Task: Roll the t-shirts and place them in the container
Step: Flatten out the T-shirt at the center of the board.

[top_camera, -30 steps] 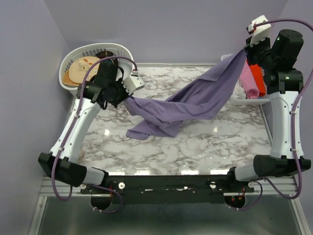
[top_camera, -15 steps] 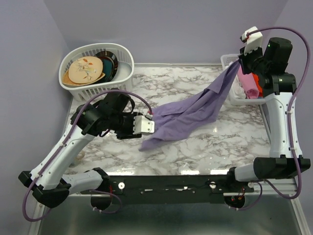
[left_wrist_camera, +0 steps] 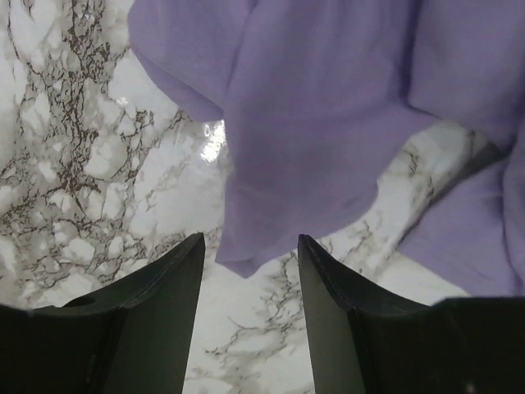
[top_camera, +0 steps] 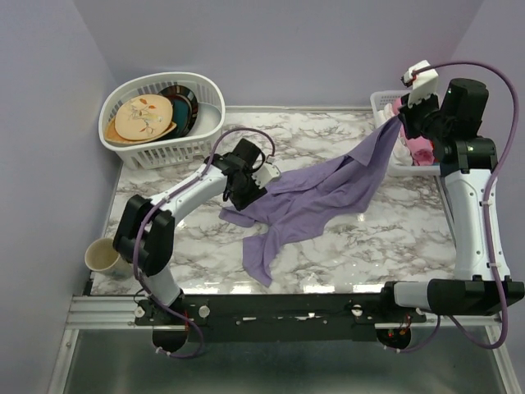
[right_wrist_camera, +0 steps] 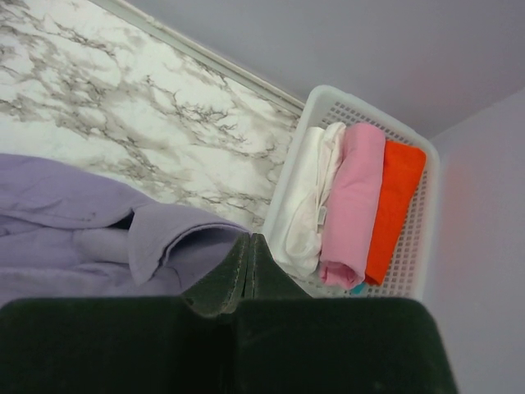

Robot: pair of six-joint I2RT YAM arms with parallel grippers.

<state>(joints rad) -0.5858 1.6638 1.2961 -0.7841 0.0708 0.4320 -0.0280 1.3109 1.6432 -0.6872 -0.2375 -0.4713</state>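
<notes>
The t-shirt (top_camera: 320, 193) is soft, matt purple cloth, creased. The table (top_camera: 394, 238) is glossy marbled stone-look, mirroring light. At 10 o'clock, a white slotted plastic basket (top_camera: 164, 149) holds glazed plates (top_camera: 143, 117). The left gripper (left_wrist_camera: 250, 240) has matt black fingers (left_wrist_camera: 156, 320).

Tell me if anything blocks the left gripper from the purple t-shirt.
Nothing visible does. The left gripper hangs open directly over a hem of the t-shirt, with the marble table beneath.

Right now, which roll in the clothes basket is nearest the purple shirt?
The white roll, along the basket wall facing the purple shirt; the pink roll is in the middle, the orange roll farthest.
</notes>
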